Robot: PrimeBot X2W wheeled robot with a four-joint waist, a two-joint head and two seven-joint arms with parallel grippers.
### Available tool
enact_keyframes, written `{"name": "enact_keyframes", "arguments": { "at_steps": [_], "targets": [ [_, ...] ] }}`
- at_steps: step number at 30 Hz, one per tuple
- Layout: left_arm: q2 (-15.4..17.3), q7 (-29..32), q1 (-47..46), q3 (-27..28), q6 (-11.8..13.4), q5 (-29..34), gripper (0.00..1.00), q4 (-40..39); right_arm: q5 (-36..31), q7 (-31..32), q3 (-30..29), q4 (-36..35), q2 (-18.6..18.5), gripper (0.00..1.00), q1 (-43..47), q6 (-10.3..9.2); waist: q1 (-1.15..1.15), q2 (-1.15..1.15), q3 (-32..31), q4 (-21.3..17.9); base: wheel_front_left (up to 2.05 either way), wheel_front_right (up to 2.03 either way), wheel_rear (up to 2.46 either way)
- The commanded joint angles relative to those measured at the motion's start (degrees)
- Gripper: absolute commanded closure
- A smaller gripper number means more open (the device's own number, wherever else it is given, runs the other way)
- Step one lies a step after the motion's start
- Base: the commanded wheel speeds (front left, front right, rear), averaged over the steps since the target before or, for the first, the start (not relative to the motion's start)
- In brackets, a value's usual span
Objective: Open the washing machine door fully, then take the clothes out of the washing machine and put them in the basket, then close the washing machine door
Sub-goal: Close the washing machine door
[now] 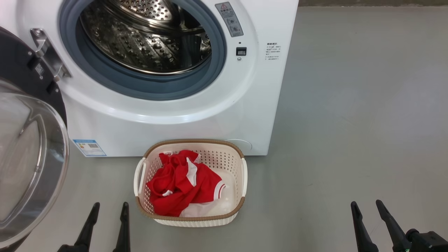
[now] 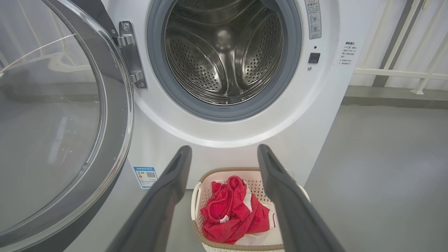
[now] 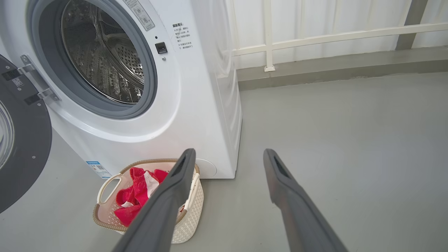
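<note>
At nine o'clock in the head view, the door [image 1: 21,140] stands swung wide. At seven, the left gripper [image 1: 110,210] has its fingers spread and holds nothing. At twelve is the washer [image 1: 175,119]. At six, the basket [image 1: 192,141] holds the clothes [image 1: 178,185]. At five, the right gripper [image 1: 366,206] is likewise spread and holds nothing.

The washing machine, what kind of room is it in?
Probably a laundry or utility area: a white front-loading washing machine with its door open, a basket of red clothes on a bare grey floor, and a pale railing behind.
</note>
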Motion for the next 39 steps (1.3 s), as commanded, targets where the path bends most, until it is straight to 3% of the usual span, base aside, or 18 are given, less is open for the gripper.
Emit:
{"name": "enact_keyframes", "arguments": {
  "at_steps": [1, 13, 20, 39],
  "targets": [
    [0.78, -0.29, -1.16, 2.0, 0.28, 0.37, 0.0, -1.51, -0.13, -0.37, 1.3, -1.41, -0.69, 0.0, -1.18, 0.37, 0.0, 0.0, 0.03, -0.02, -0.15, 0.15, 0.0],
    [0.78, -0.29, -1.62, 1.69, 1.55, -0.12, 0.0, -0.59, -0.27, -0.37, 1.5, -1.17, -0.73, 0.0, -1.62, 0.37, 0.0, 0.0, 0.01, 0.33, 0.0, 0.0, 0.0],
    [0.78, -0.29, -1.52, 0.76, 2.33, -1.4, 0.0, 0.09, -0.19, -0.37, 2.31, -0.87, -1.37, 0.0, -1.69, 0.37, 0.0, 0.0, -0.49, 3.3, 0.0, 0.0, 0.0],
    [0.78, -0.29, 2.77, -3.98, 6.76, -5.98, 0.0, -0.43, 0.42, -0.37, 9.25, 0.83, -5.34, 0.0, -3.74, 0.37, 0.0, 0.0, -2.93, 21.88, 0.0, 0.0, 0.0]
  ]
}}
